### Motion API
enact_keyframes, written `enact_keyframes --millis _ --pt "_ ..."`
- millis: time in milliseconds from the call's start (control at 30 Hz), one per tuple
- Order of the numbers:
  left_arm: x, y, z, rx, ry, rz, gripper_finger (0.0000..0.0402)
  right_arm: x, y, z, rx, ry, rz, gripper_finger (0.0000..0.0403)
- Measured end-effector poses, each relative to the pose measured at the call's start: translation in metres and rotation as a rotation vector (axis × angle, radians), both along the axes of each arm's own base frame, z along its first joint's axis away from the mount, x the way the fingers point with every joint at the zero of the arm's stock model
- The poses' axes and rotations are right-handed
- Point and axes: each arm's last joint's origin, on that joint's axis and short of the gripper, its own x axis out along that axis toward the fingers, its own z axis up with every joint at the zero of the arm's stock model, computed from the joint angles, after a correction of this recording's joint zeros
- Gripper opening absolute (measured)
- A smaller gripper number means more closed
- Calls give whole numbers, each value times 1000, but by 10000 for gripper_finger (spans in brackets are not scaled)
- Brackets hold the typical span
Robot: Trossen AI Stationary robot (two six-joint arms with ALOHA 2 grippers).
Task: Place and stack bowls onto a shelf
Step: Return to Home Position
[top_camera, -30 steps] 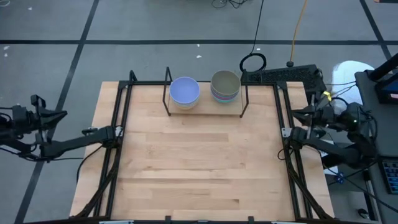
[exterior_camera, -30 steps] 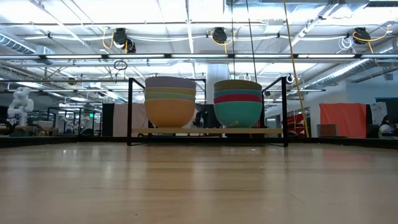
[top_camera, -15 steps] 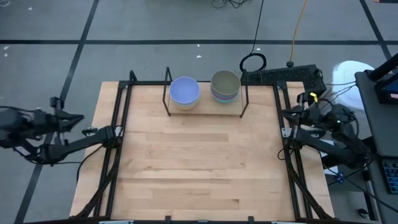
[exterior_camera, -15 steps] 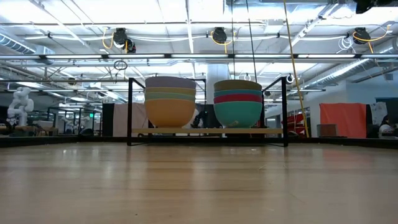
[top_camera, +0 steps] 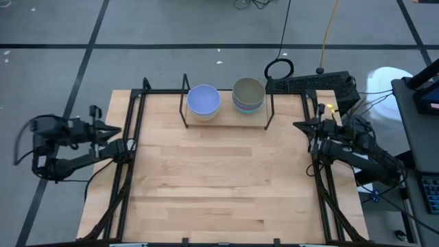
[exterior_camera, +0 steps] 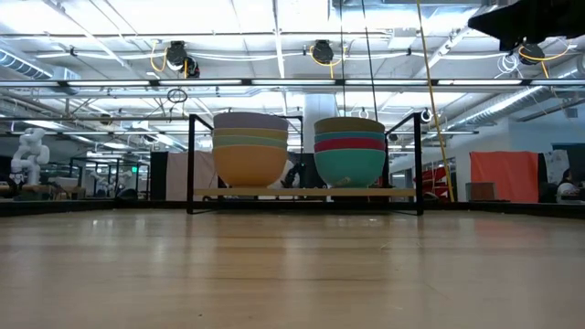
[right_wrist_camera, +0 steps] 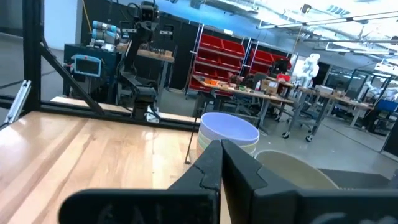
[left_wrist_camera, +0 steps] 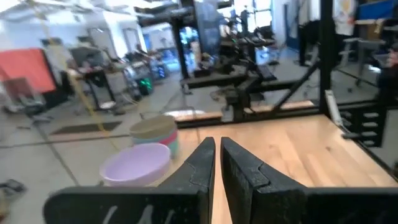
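Observation:
Two stacks of bowls stand on the shelf's wooden board [exterior_camera: 306,193] at the table's far edge. The left stack [exterior_camera: 249,148] has the lavender bowl [top_camera: 204,100] on top, with pale yellow, mint green and orange below. The right stack [exterior_camera: 350,151] has the grey-olive bowl [top_camera: 248,94] on top, with teal, magenta and teal below. My left gripper [top_camera: 118,130] is shut and empty above the table's left edge. My right gripper [top_camera: 297,125] is shut and empty above the table's right edge. The shut fingers show in the left wrist view [left_wrist_camera: 217,146] and the right wrist view [right_wrist_camera: 221,149].
Black frame rods [top_camera: 130,158] run along the table's left side and others [top_camera: 321,178] along its right side. The wooden tabletop [top_camera: 219,178] lies in front of the shelf. A wide black panel and cables [top_camera: 309,81] lie beyond the far right corner. The right arm [exterior_camera: 530,18] shows at the low view's top right.
Both arms have swung in from outside the table. My left gripper has gone toward the table's left edge and my right gripper inward over its right side, each now pointing inward over the table. The bowls and shelf have kept still.

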Motion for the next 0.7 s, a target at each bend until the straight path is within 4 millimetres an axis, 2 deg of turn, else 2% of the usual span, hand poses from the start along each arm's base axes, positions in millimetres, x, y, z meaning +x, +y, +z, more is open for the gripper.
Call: enact_keyframes --millis 333,700 --pt "40 15 -25 -44 -4 -19 33 11 -5 -17 -14 -16 0 2" --pt "71 25 -54 -99 -2 -110 33 27 -12 -51 20 -53 4 2"
